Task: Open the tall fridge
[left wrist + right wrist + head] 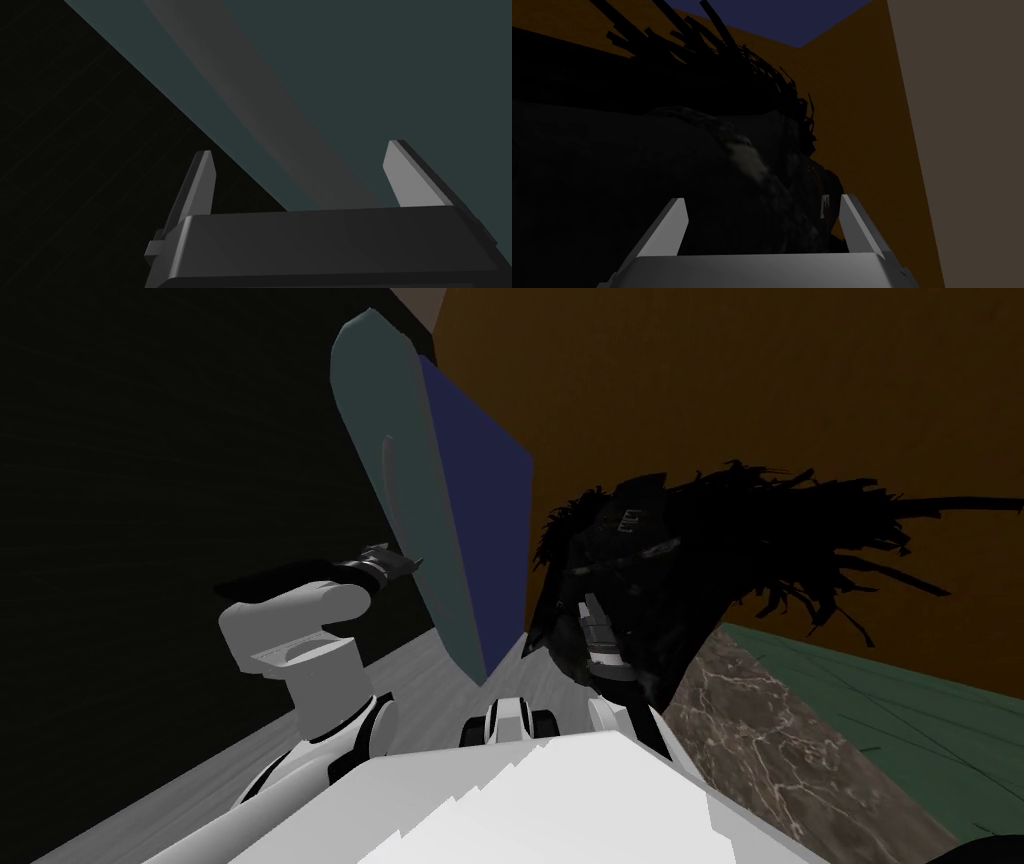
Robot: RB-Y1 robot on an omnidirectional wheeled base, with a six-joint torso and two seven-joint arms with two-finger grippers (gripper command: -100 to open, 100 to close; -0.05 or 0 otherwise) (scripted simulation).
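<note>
The tall fridge has a teal front door and a dark blue side. A long grey handle runs down the door. My left gripper is at the door just below the handle's lower end. In the left wrist view the gripper is open, and the grey handle crosses the teal door ahead of the gap between its fingers. Nothing is held. My right gripper hangs to the fridge's right, and its wrist view shows it open and empty.
A black, spiky plant-like mass stands close to the right of the fridge, right in front of the right gripper. A marbled brown counter lies at the lower right. A dark wall borders the left, with grey floor below.
</note>
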